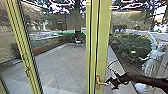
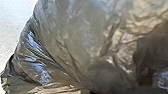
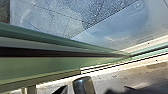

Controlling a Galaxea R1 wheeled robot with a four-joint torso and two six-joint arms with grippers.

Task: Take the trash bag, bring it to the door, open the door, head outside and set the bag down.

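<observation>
At the right of the head view my right gripper [image 1: 112, 83] is at the lever handle [image 1: 102, 84] on the yellow-green door frame [image 1: 103, 45]; I cannot tell whether it grips the lever. From the right wrist camera, a shiny metal piece, apparently the handle [image 3: 84, 85], stands beside the green frame [image 3: 45, 67], with a dark pointed shape near it. The dark, glossy, crumpled trash bag [image 2: 72, 47] is large and close in the left wrist view. How my left gripper holds it is hidden.
Through the glass lies a paved yard [image 1: 60, 65], with a hedge [image 1: 131, 45] beyond at the right. Another frame post [image 1: 23, 52] leans at the left. A pale, blurred shape [image 1: 150, 62] is at the right.
</observation>
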